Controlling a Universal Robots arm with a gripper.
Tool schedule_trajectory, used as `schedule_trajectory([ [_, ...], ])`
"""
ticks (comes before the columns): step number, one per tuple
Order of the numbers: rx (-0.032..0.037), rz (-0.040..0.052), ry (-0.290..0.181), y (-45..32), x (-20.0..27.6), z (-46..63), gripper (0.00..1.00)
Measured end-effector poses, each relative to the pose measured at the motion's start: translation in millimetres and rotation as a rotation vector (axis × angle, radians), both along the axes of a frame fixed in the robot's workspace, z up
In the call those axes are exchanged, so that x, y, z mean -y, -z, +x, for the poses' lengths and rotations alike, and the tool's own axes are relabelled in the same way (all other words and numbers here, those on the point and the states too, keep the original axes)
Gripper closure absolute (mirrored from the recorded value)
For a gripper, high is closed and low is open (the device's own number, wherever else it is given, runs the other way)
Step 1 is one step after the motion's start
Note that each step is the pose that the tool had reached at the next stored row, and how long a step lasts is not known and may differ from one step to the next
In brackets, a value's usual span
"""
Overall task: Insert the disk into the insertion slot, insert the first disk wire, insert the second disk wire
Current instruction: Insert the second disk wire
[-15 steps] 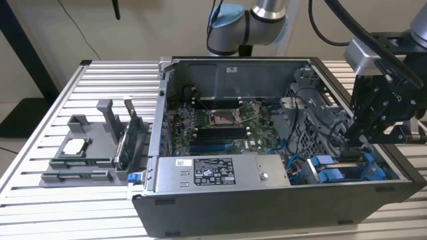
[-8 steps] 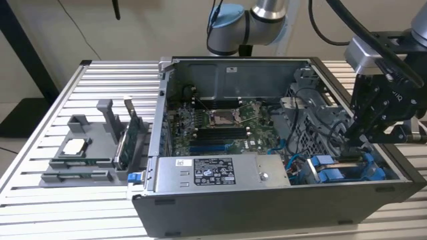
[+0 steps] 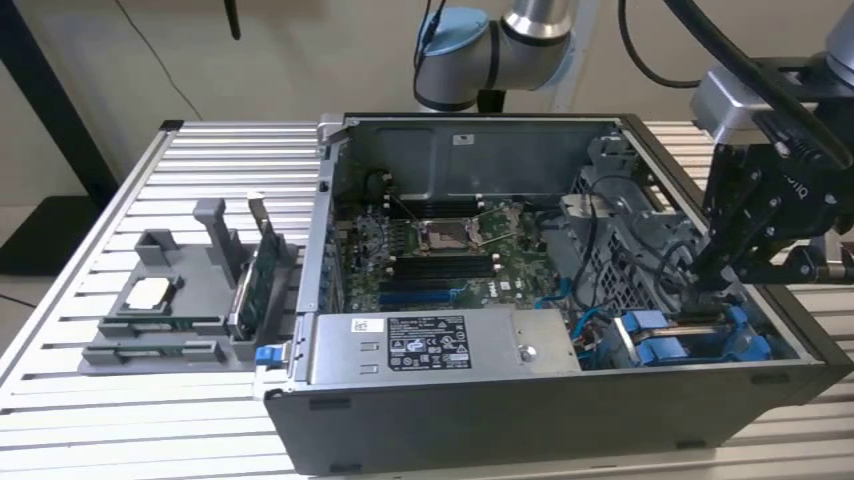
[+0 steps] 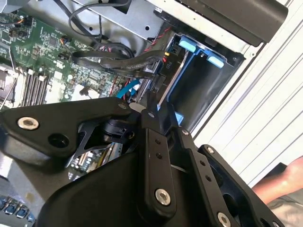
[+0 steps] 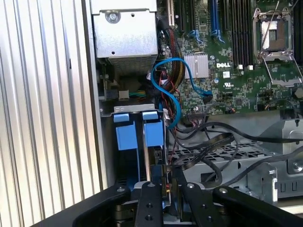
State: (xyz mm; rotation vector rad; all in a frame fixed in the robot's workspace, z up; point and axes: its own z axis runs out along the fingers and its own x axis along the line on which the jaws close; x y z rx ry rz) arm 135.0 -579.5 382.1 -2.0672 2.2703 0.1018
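The disk in its bright blue plastic carrier frame sits down in the drive bay at the case's lower corner, about four o'clock in the exterior view; in the first wrist view its two blue tabs stand side by side against the grey metal bay wall; in the second wrist view the blue frame lies deep in the bay, with black flat cables running to its end. The black two-fingered gripper hangs right over the disk's back edge; its fingers look drawn close together around a dark connector, though whether they actually pinch it I cannot tell. Out from there: a light blue data cable loops over the green motherboard; the silver power supply box with a white label lies at six o'clock of the open dark grey computer case; a grey plastic parts stand rests at nine o'clock on the ribbed aluminium table.
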Motion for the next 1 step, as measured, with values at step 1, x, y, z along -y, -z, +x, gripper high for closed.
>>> schedule_trajectory([
  [1,0.0000,0.0000,0.000,0.0,0.0,0.0,0.76],
])
